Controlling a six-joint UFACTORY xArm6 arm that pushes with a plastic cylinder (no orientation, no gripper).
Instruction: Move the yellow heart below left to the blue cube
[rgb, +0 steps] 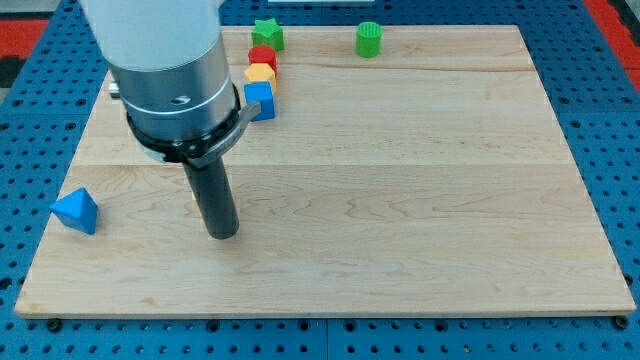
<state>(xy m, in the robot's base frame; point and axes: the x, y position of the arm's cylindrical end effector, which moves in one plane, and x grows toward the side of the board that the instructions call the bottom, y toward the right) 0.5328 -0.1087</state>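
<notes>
A yellow block (261, 73) lies near the view's top, left of centre; its shape is hard to make out. It sits in a tight column, with a red block (263, 56) just above it and the blue cube (260, 100) just below it. The arm's body hangs over the board's upper left. My tip (222, 234) rests on the board well below the blue cube and slightly to its left. It touches the yellow heart, which is mostly hidden behind it.
A green star (267, 35) sits at the top of the column, by the board's top edge. A green cylinder (369, 39) stands to its right. A blue triangular block (76, 211) lies near the board's left edge (60, 225).
</notes>
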